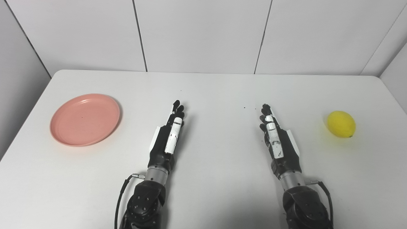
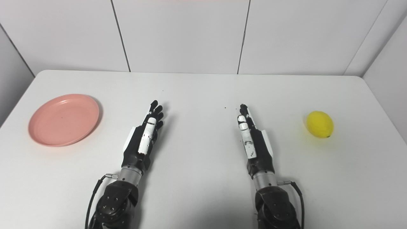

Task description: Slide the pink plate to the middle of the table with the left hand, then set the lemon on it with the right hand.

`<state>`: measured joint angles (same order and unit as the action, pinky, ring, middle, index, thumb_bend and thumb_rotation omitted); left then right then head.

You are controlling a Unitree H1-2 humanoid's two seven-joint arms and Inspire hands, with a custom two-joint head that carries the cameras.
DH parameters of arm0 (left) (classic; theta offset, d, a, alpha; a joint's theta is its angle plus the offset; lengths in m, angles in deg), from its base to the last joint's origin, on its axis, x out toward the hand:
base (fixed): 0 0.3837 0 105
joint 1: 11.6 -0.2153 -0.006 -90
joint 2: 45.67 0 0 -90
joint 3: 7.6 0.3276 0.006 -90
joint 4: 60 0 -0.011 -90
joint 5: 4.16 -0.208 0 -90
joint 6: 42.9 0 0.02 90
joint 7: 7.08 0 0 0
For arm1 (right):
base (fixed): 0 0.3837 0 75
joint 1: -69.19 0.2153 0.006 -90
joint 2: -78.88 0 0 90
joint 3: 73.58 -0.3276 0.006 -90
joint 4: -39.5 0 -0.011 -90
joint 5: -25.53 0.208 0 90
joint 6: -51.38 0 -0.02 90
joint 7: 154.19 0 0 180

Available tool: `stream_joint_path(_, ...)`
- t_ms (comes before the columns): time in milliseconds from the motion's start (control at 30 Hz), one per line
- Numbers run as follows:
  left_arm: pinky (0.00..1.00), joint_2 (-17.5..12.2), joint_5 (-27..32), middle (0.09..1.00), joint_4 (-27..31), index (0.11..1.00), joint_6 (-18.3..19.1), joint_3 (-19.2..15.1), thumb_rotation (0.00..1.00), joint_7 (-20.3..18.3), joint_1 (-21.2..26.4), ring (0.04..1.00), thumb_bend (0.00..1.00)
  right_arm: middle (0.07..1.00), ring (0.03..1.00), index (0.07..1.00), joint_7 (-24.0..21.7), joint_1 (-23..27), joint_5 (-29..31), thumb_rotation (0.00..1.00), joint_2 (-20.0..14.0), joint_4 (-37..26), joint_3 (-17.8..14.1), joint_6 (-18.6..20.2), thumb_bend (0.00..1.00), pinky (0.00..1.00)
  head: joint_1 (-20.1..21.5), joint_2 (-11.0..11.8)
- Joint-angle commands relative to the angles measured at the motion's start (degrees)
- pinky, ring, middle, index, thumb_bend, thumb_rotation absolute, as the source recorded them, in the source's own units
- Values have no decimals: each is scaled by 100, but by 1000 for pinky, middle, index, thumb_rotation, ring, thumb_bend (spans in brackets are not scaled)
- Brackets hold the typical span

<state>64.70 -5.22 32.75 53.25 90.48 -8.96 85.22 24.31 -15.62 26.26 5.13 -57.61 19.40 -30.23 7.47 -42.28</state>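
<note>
Both robot hands (image 1: pixel 170 133) (image 1: pixel 275 136) outstretched, holding nothing, pink plate (image 1: pixel 85 119) bare, lemon (image 1: pixel 341 124) far right

Pink plate (image 1: pixel 85 119), yellow lemon (image 1: pixel 341 124), white table (image 1: pixel 216 92)

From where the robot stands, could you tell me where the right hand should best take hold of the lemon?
Probably across the lemon's fat middle, coming from above: it lies on its side on the table, tips pointing sideways, and the open right hand is beside it.
</note>
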Motion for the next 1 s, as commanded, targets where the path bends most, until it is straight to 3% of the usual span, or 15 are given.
stream_joint_path(0,1000,49,29,1000,90,1000,-192,9,1000,-36,113,1000,318,993,1000,973,-21,144,-16,1000,-6,-125,8,-33,419,1000,-11,-4)
stream_joint_path(767,1000,56,-15,1000,113,1000,-130,14,1000,-8,113,1000,315,995,1000,976,1,141,-10,1000,19,-110,-4,-99,416,1000,-37,-21)
stream_joint_path(967,1000,54,-218,1000,-34,1000,-359,124,1000,38,117,1000,335,996,1000,980,-33,120,31,1000,-58,-79,-57,-117,429,1000,-697,135)
